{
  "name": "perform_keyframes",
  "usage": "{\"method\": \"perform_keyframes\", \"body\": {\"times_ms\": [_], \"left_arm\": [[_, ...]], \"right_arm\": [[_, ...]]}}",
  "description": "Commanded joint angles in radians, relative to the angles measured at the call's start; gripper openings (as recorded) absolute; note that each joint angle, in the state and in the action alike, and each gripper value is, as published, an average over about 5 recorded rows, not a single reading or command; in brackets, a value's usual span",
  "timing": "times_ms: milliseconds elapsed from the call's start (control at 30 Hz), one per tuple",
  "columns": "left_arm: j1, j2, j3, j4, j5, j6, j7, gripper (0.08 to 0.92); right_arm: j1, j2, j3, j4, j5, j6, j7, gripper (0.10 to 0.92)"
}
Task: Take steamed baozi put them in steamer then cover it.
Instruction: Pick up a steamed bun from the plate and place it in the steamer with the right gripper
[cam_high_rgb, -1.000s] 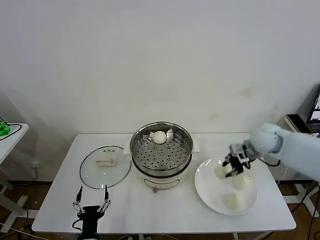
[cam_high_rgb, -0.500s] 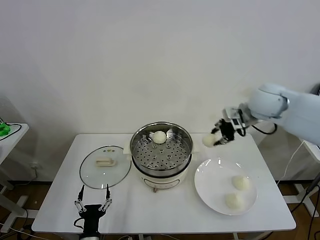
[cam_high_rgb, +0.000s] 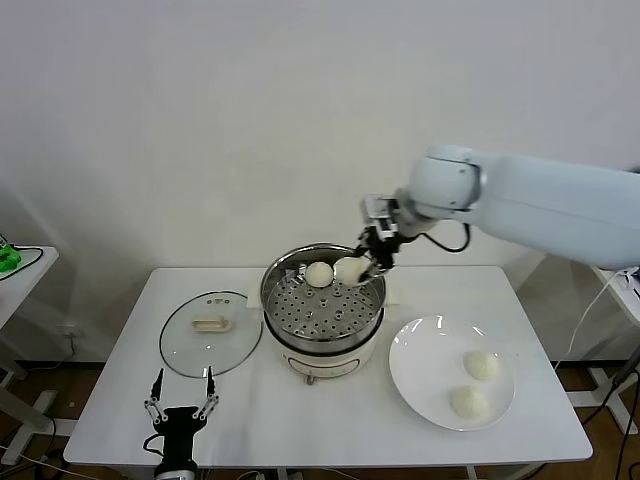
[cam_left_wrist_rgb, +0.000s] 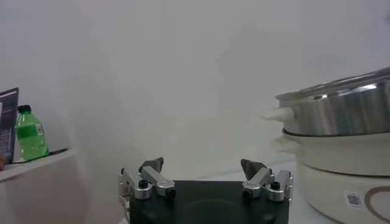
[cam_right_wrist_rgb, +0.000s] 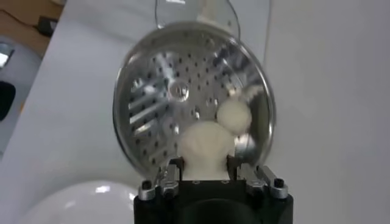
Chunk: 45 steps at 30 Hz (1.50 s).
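Above the back right rim of the steamer (cam_high_rgb: 322, 312), the right gripper (cam_high_rgb: 367, 262) is clamped on a bun (cam_high_rgb: 349, 270), holding it over the perforated tray; a second bun (cam_high_rgb: 319, 274) sits on the tray at the back, just beside the held one; the steamer stands in the middle of the table (cam_high_rgb: 120, 400); two more buns (cam_high_rgb: 483, 365) lie on the white plate (cam_high_rgb: 420, 385) toward the right edge; the glass lid (cam_high_rgb: 210, 333) lies flat left of the steamer, touching its base; the left gripper (cam_high_rgb: 182, 409) waits at the front edge, fingers spread wide and empty.
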Motion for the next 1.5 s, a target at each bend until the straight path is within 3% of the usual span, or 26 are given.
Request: {"method": "perform_keyframes", "body": {"times_ms": [33,633,1300,1500], "left_arm": [[0.000,0.001,-0.002,-0.004,-0.002,0.001,0.000,0.823],[0.026,0.023,-0.021,-0.030,-0.016,-0.003,0.003,0.823],[0.021,0.025,-0.022,-0.016,-0.021,-0.010,0.003,0.823],[0.020,0.026,-0.022,-0.015,-0.022,-0.010,0.003,0.823]], "right_arm": [[-0.106,0.197,0.015,-0.156,0.044,-0.028,0.021,0.467],[-0.244,0.325,0.070,-0.350,-0.034,-0.034,0.018,0.467],[-0.301,0.362,0.097,-0.436,-0.096,-0.026,0.018,0.469],[-0.279,0.331,0.089,-0.402,-0.107,-0.033,0.007,0.565]]}}
